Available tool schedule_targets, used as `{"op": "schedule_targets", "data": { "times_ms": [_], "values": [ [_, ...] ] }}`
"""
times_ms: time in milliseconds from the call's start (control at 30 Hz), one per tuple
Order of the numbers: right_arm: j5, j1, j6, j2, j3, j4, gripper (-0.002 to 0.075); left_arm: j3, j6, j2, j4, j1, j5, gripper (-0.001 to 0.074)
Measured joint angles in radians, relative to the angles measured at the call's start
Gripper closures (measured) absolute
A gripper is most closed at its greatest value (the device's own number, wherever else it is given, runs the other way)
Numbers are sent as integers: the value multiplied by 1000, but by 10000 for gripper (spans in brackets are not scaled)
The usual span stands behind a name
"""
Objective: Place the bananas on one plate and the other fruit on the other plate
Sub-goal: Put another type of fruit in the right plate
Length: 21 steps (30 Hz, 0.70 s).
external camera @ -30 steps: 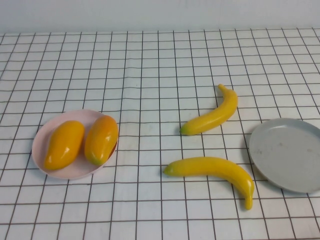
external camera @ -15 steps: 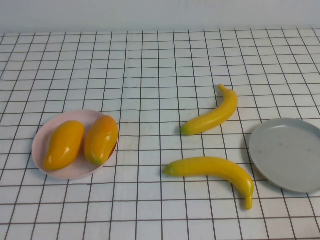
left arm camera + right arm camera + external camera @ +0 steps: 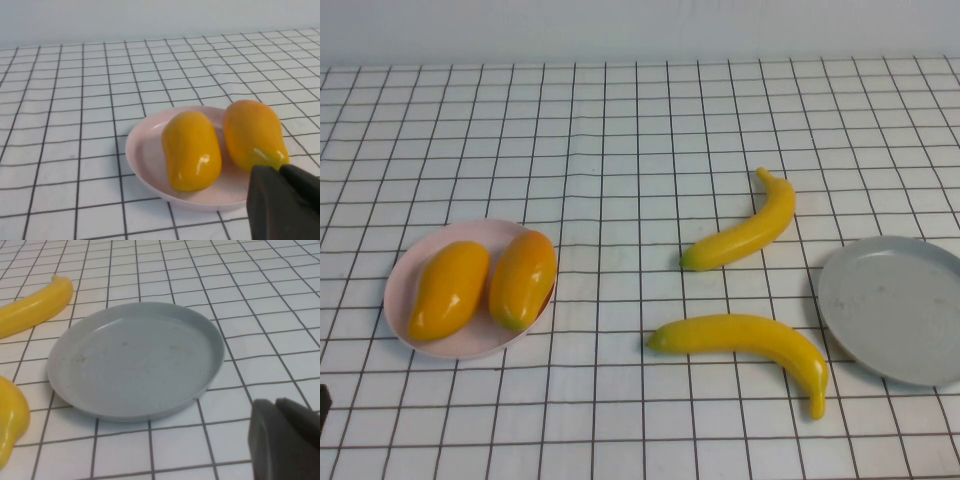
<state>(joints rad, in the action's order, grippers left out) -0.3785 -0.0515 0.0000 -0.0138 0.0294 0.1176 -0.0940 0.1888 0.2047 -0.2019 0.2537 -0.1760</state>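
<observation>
Two orange-yellow oval fruits [image 3: 448,288] [image 3: 523,278] lie side by side on the pale pink plate [image 3: 405,270] at the left. Two bananas lie on the cloth at centre right, one farther [image 3: 745,233] and one nearer [image 3: 750,340]. The light grey plate [image 3: 895,305] at the right holds nothing. My left gripper [image 3: 281,172] is shut and empty, high in the air, off the near left side of the pink plate. My right gripper [image 3: 277,405] is shut and empty, on the near side of the grey plate [image 3: 135,357].
A white cloth with a black grid [image 3: 620,150] covers the whole table. A dark bit of my left arm [image 3: 322,408] shows at the left edge of the high view. Both bananas also show partly in the right wrist view [image 3: 30,307] [image 3: 10,420].
A dark bit of my left arm has come into the high view at its lower left edge. The fruit and the plates have not moved.
</observation>
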Motion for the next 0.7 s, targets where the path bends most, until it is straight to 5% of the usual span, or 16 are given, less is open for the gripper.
{"op": "schedule_targets", "data": {
  "times_ms": [367, 700],
  "values": [
    [0, 0, 0, 0, 0, 0, 742, 114, -201, -209, 142, -238, -16, 735],
    [0, 0, 0, 0, 0, 2, 743, 120, -225, -215, 175, -257, -199, 735]
  ]
}}
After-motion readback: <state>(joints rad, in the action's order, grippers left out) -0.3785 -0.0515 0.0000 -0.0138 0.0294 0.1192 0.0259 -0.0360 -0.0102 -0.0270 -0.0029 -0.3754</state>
